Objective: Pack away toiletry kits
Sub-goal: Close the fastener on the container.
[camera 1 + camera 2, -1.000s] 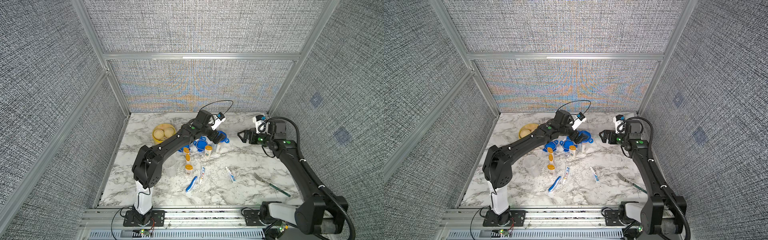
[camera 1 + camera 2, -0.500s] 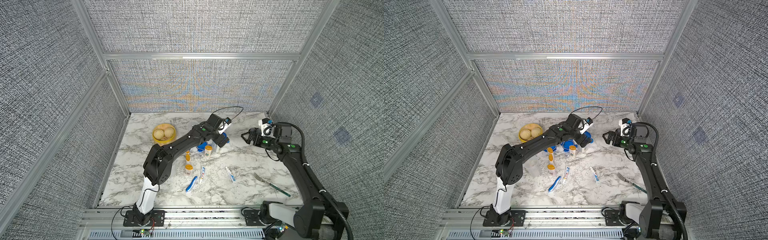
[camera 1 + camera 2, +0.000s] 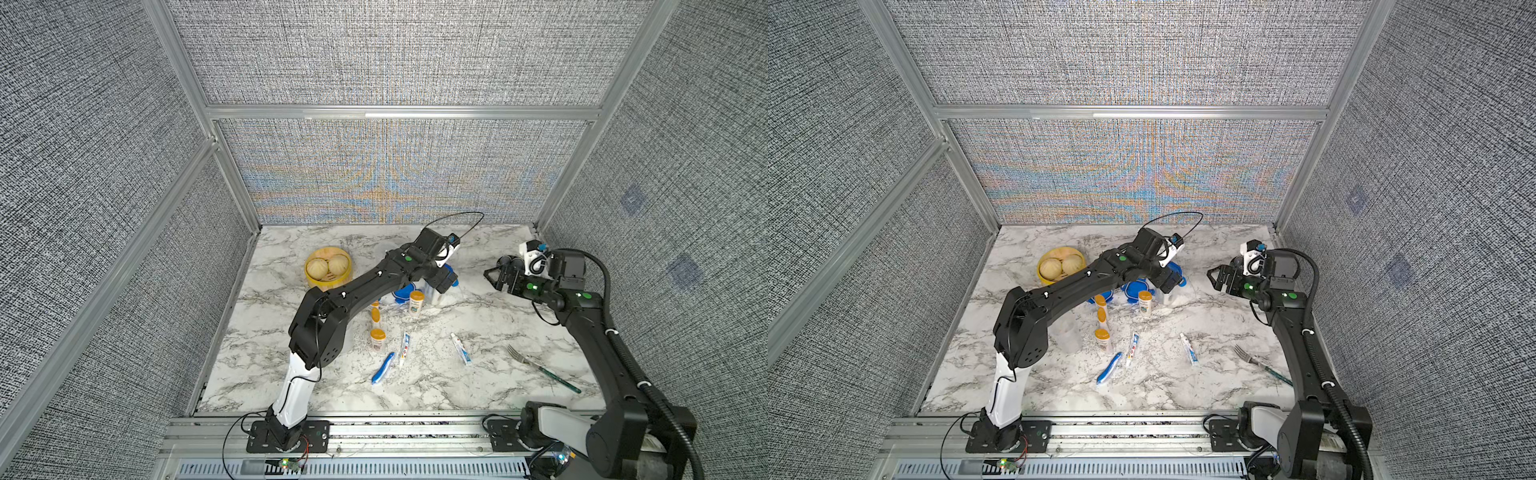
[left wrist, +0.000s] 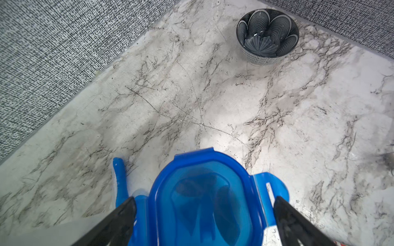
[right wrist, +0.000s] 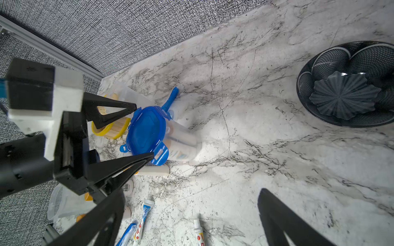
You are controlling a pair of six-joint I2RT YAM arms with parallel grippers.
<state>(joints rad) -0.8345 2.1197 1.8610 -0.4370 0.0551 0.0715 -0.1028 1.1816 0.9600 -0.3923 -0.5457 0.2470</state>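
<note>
The left pincer [image 4: 203, 201], jaws apart, straddles the blue lid [image 4: 204, 170] of a filled jar [image 5: 185, 147] standing on the bench [image 3: 478, 328]. The right pincer [image 3: 496, 275], also wide and empty, hangs well aside. The tabs seem unlatched, so a lopsided squeeze could skew the lid or topple the jar onto the bottle [image 3: 416, 301] beside it.
</note>
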